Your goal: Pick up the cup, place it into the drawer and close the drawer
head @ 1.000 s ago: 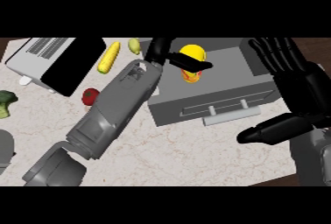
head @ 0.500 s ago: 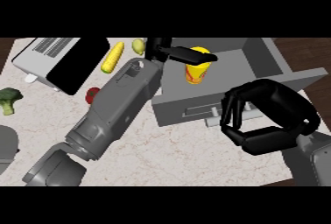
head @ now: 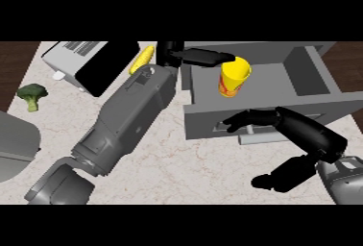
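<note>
Hovering over the open drawer (head: 312, 77), the left hand (head: 199, 56) is empty, having let go of the yellow cup (head: 233, 78); it already stands upright inside. The right hand (head: 259, 119), fingers curled and empty, touches the drawer front.

Left arm: grey forearm runs from the lower left corner diagonally up toward the top centre, stretched long and nearly straight.
Left hand (head: 186, 55): black, at the upper middle of the view; the fingers (head: 209, 57) point out to the right, lying level, with one further digit pointing straight up at the top edge.
Right arm: only a short grey piece of the forearm shows, in the lower right corner.
Right hand (head: 308, 137): black, bent back at the wrist and reaching to the left; the fingers (head: 245, 120) are curled at their tips, the thumb (head: 280, 178) held low and apart, pointing left.
</note>
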You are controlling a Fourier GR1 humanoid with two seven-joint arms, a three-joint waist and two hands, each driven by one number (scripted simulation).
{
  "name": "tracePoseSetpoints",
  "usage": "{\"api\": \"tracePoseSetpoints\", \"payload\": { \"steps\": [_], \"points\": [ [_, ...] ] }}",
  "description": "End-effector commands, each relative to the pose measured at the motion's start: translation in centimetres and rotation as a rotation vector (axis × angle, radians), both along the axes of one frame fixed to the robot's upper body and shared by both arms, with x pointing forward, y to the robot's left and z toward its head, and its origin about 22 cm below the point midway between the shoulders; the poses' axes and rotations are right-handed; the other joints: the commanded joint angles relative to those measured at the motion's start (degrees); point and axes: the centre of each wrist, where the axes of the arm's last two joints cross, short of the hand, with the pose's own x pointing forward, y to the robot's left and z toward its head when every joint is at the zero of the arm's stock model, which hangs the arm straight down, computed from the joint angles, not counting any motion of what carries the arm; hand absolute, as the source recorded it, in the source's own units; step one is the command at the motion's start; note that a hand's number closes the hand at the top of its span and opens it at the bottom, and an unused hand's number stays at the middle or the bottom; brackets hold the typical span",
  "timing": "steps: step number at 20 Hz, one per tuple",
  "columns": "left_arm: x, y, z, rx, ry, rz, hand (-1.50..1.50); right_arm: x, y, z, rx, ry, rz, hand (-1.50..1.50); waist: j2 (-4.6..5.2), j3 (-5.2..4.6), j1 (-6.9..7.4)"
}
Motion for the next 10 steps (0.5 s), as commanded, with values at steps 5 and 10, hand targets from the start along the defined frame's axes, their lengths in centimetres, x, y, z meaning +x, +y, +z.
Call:
{"api": "tracePoseSetpoints", "payload": {
  "steps": [5, 10],
  "points": [
    [-0.5, 1.0, -2.0, -0.077, -0.007, -0.019, -1.5, 1.9, 1.8, -8.0, -0.245, 0.011, -0.105, -1.5, -0.38, 0.01, 5.01],
    [-0.8, 1.8, -2.3, -0.105, -0.009, -0.016, -1.5, 3.6, 1.4, -13.6, -0.336, 0.049, -0.081, -1.5, -0.63, 0.05, 6.91]
  ]
}}
